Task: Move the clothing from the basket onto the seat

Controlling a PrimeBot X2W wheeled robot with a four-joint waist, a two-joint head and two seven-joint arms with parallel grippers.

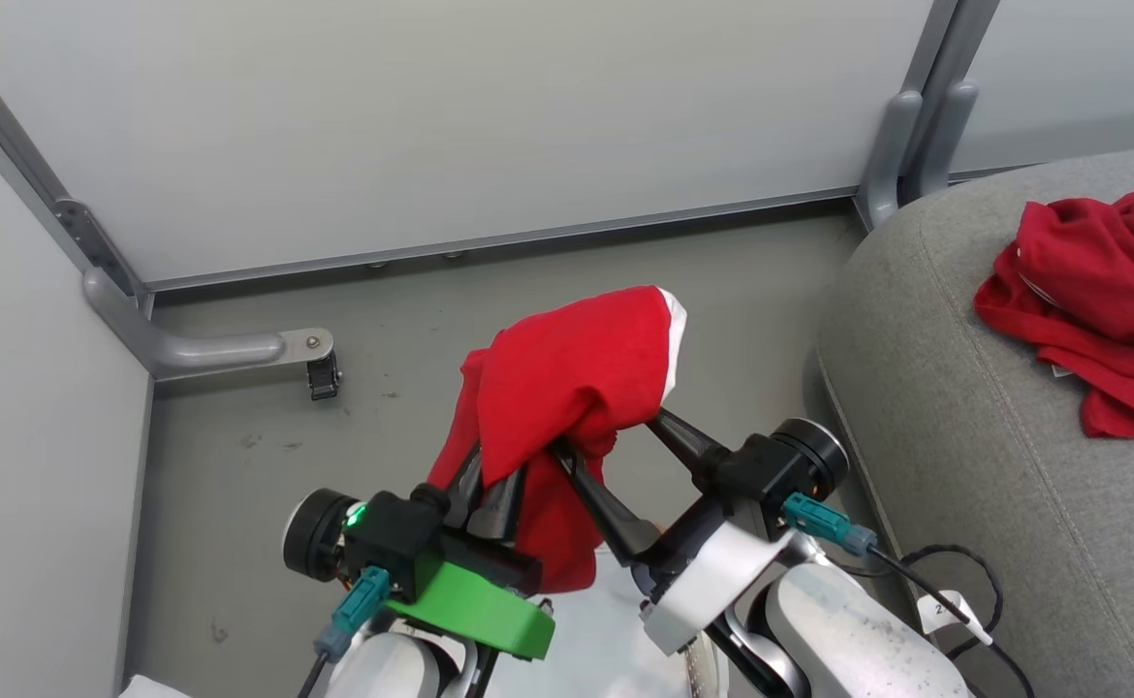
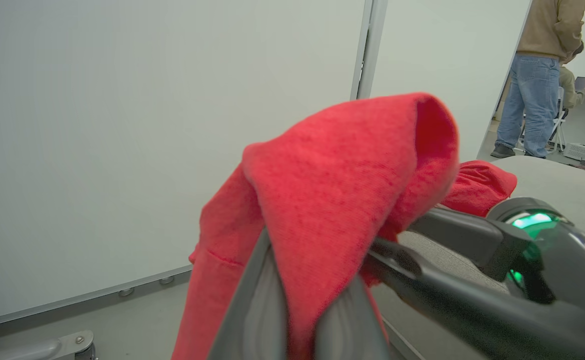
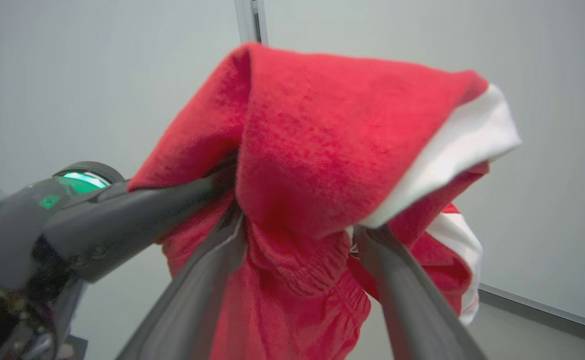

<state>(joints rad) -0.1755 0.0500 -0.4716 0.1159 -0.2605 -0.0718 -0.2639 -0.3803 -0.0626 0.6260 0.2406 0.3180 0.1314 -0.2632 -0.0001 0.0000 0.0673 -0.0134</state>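
Garment [image 1: 567, 388], red with a white edge, droops lengthwise toward the floor [image 1: 257, 465], white edge facing the grey sofa [image 1: 964, 407]. Our left gripper [image 1: 491, 480] is clamped on it, and our right gripper [image 1: 614, 436] has its fingers spread beneath. We see a second red garment [image 1: 1100, 291] on the sofa, print unreadable, pale partition panels [image 1: 431, 116] behind.

Two red garments are in view: the first garment [image 1: 567, 388] lies over the fingers of both grippers, and the second garment [image 1: 1100, 301] sits well off on the right gripper's outer side. There are two grippers, the left gripper [image 1: 489, 480] and the right gripper [image 1: 615, 436], each with two dark fingers, four in all. One grey seat [image 1: 964, 436] stands beside the right gripper. Two teal plugs [image 1: 359, 606] show, one behind each gripper. One caster [image 1: 323, 376] stands beyond the left gripper. Far past the left gripper's fingers is one standing person [image 2: 535, 80], with part of a second person behind.
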